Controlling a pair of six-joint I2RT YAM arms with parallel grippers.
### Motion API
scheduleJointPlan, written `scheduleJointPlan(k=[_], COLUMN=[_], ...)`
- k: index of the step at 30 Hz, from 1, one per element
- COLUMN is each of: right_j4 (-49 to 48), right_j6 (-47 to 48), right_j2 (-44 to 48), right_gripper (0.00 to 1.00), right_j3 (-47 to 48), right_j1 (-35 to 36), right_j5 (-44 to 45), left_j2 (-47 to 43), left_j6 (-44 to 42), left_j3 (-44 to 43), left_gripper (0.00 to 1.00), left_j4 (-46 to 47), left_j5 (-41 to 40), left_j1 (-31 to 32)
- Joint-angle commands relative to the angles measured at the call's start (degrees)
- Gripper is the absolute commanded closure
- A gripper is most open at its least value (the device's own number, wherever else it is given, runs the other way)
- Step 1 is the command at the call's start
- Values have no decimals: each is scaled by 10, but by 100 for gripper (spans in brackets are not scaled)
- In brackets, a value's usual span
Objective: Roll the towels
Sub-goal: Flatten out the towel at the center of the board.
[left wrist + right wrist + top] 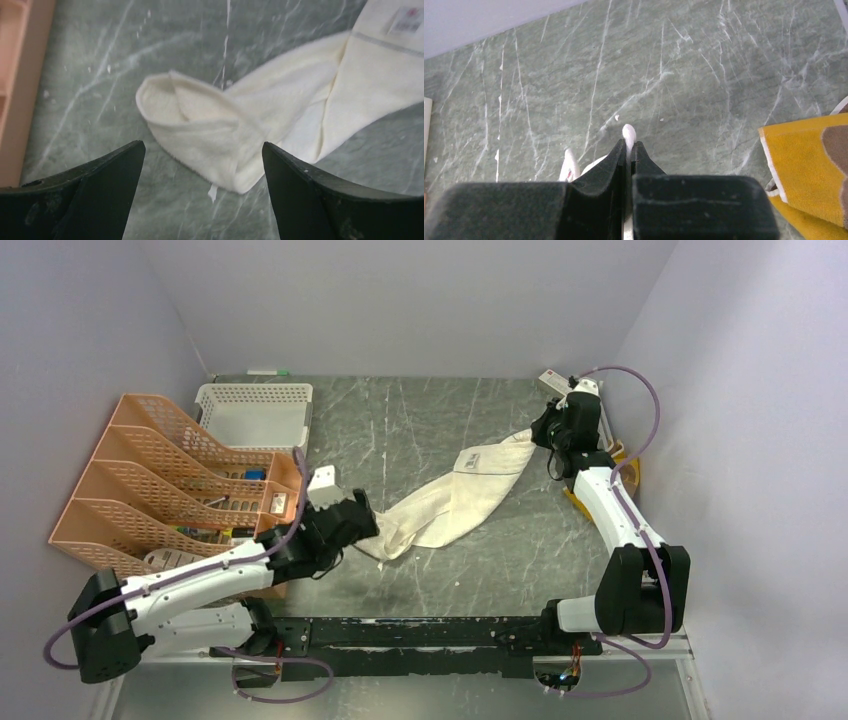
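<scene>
The off-white towel (450,502) lies stretched diagonally across the green marble table, bunched and twisted. My right gripper (545,430) is shut on its far right corner; a nub of white cloth (629,134) pokes out between the closed fingers. My left gripper (365,518) is open and empty, just short of the towel's near folded end (200,130), which lies between and ahead of the fingers (100,185). The stitched band and a label (407,20) show at the upper right of the left wrist view. The mustard-yellow towel (811,167) with brown markings lies crumpled at the right, behind my right arm (622,465).
Orange letter trays (170,480) holding small items stand at the left. A white mesh basket (255,412) sits at the back left. A small white-and-red box (552,380) lies at the back right. Walls close in on three sides.
</scene>
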State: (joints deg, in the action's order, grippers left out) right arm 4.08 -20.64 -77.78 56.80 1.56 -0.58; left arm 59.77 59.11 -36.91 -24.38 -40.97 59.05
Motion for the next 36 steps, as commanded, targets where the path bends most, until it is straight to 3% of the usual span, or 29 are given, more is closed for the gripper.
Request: scheduleJointPlan(k=[1,6,11,15,23,26,29,36], right_j4=[-17,-20,-19,-21,-23,-26,-27,-41], right_j6=[0,2,4,6,12,12,14,19], right_j2=[9,12,12,12,7,3,3,3], right_gripper=[100,100,100,100,100,100,100,100], right_j3=[9,-9,-7,-9,-11,-12,-14,-23], right_j1=[-4,-4,-4,-4,-4,-4,-4,-4], right_j5=[10,6,-3,-6,-9,-14,-18,-47], left_j2=[-15,26,183,254,256,254,259,222], left_j6=[-115,-280,-429,-459,-444,-456,-474,-633], left_j3=[-28,-43,-152,-206,-224,-218,-217,-212], left_gripper=[1,12,16,14,17,20,30,26], left_j4=[30,109,59,37,40,42,32,29], left_j5=[38,192,318,328,339,346,345,442], left_j1=[-71,-122,-109,-96,-90,-84,-83,-106])
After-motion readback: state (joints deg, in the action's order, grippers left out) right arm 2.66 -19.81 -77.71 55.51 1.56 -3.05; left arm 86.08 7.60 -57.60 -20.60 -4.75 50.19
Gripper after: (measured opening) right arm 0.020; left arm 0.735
